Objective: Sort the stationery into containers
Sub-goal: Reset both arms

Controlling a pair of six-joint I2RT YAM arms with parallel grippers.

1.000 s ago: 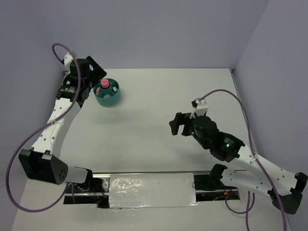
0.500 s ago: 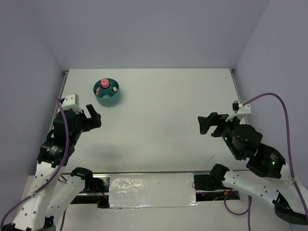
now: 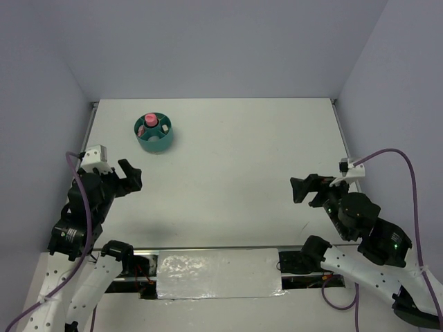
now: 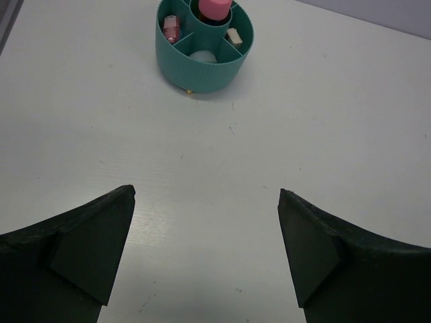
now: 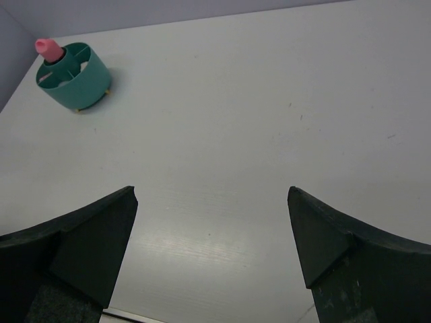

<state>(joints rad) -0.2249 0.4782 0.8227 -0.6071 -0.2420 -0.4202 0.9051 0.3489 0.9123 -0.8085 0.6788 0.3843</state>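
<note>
The round teal organiser stands at the far left of the table. It also shows in the left wrist view and the right wrist view. A pink stubby stick stands upright in its central well. A small pink item, a white item and a pale round thing lie in outer compartments. No light-blue stick or green pen shows. My left gripper is open and empty, near the left edge. My right gripper is open and empty at the right.
Grey walls close the table at the back, left and right. A metal rail with the arm bases runs along the near edge.
Both arms have pulled back toward their bases. The left gripper left the organiser a second ago and came down the left side. The right gripper moved right and up.
</note>
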